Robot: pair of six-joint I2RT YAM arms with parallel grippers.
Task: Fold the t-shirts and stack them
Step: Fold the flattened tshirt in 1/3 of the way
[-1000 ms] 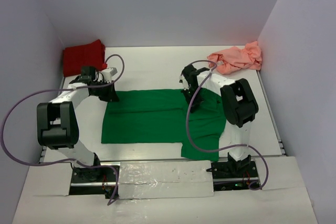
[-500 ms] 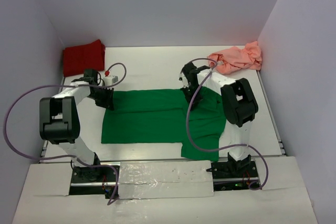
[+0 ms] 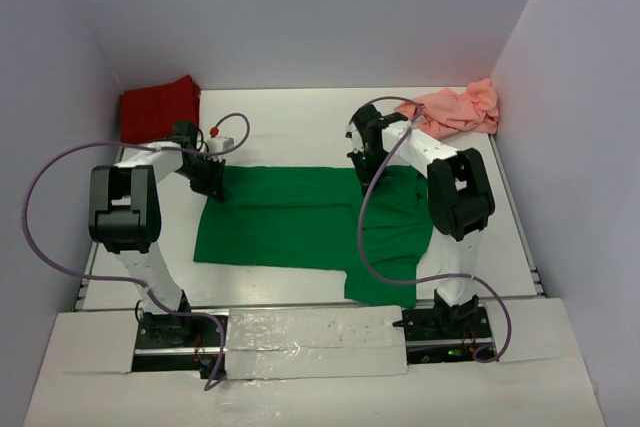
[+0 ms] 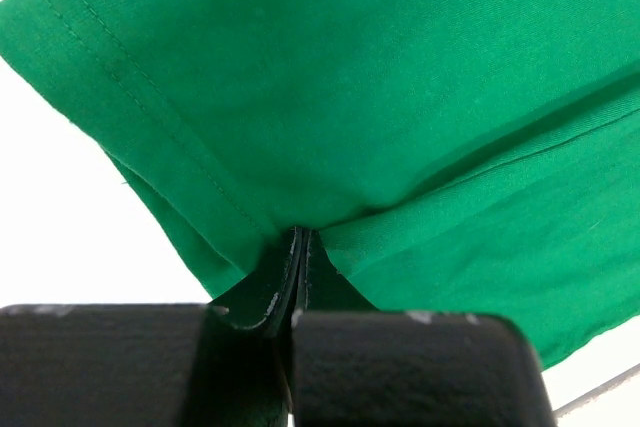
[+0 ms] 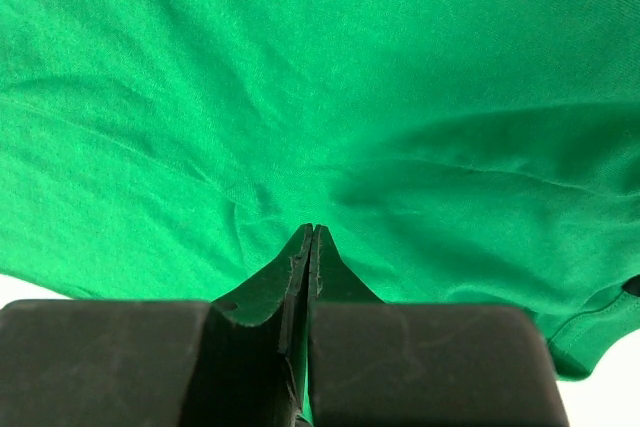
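Observation:
The bright green t-shirt (image 3: 280, 222) lies spread across the middle of the table, its right part reaching toward the near edge. My left gripper (image 3: 211, 185) is shut on the shirt's far left corner; the left wrist view shows the hemmed green cloth (image 4: 330, 127) pinched at the fingertips (image 4: 300, 239). My right gripper (image 3: 368, 169) is shut on the far edge near the shirt's right side, with green cloth (image 5: 300, 97) bunched at its tips (image 5: 312, 234). The dark red t-shirt (image 3: 158, 107) lies at the far left corner. The salmon pink t-shirt (image 3: 455, 110) lies crumpled at the far right.
White walls close in the table on the left, far and right sides. Purple cables (image 3: 60, 177) loop from both arms. A silver strip (image 3: 315, 339) runs along the near edge between the arm bases.
Both grippers have stayed shut on the green shirt's far edge; the left has lowered and the right has shifted slightly away from the bases. The left arm's elbow has swung right. The shirt's near edge has slid a little farther back.

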